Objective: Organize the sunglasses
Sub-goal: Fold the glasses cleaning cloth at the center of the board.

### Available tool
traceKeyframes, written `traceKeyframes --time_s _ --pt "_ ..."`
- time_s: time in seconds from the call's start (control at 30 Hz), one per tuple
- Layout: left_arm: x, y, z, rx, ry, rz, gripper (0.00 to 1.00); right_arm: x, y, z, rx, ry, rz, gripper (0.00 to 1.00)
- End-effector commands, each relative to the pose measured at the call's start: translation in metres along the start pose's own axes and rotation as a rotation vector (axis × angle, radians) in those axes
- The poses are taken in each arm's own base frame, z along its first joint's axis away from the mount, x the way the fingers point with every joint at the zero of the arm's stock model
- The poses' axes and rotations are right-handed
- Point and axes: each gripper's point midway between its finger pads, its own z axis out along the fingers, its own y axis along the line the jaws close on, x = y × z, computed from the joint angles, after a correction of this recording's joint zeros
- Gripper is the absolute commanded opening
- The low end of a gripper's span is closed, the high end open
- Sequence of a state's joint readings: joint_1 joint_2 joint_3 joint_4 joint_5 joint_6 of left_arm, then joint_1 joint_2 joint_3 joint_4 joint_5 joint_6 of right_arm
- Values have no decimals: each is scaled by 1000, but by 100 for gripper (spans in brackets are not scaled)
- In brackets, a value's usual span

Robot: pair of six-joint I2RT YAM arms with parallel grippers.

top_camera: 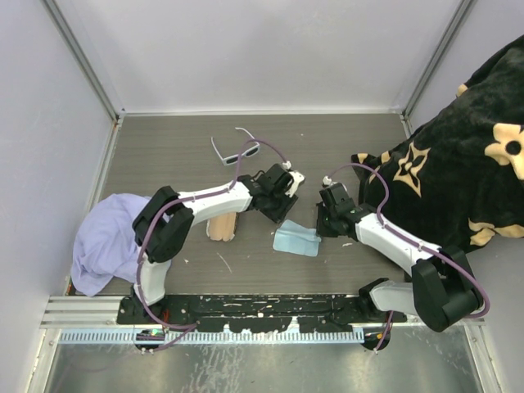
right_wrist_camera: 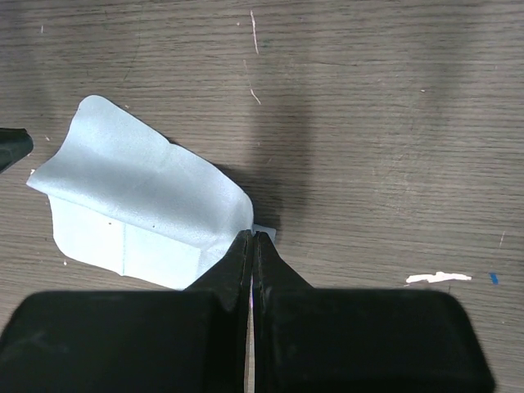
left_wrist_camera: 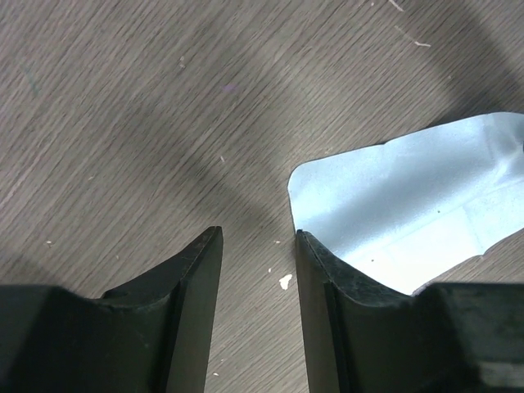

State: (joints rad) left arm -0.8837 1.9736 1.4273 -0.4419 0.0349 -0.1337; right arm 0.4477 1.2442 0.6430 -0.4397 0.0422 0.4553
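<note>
The sunglasses, white-framed with dark lenses, lie open on the table behind both arms, and neither gripper touches them. My left gripper is open just above the table, with only bare wood between its fingers. Its right finger stands at the edge of the light blue cloth. My right gripper is shut on a corner of that cloth, and a small bit of fabric pokes out past its tips. The cloth is partly folded and slightly raised at the pinched corner.
A tan oblong object lies under the left forearm. A crumpled lilac cloth sits at the left edge. A dark blanket with cream flowers covers the right side. White walls close the table at the back and sides.
</note>
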Motion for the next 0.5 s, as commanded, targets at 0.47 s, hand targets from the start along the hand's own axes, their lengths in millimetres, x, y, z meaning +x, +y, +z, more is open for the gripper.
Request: traceKeyframes --time_s 0.47 --pt "-20 -28 17 38 0 9 43 -8 4 0 -16 -43 17 0"
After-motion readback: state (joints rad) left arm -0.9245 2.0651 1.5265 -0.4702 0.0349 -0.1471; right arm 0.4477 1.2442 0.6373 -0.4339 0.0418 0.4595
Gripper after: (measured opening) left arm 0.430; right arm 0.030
